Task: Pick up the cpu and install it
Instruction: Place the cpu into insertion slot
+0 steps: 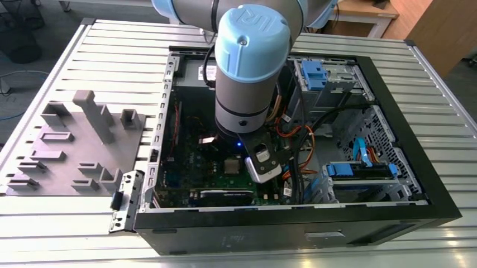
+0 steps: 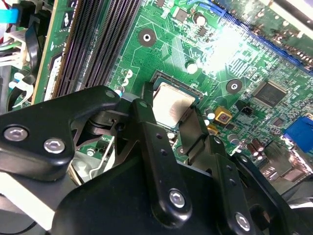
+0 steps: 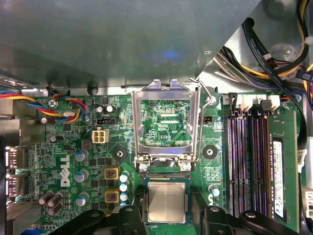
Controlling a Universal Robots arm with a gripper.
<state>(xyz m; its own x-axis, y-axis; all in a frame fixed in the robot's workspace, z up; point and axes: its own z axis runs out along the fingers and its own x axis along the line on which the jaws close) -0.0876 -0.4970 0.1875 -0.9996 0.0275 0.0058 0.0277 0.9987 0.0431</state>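
The gripper sits low over the motherboard, its fingers closed on the cpu, level above the socket.

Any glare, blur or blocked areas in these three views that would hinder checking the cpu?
Second wrist view: strong white glare on the motherboard beyond the cpu; the black gripper covers the foreground. First wrist view: evenly lit, cpu sharp. Exterior view: the arm leaves the cpu in view.

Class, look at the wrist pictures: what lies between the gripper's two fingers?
The cpu, sitting in the socket on the green motherboard, lies between the gripper fingers in both wrist views.
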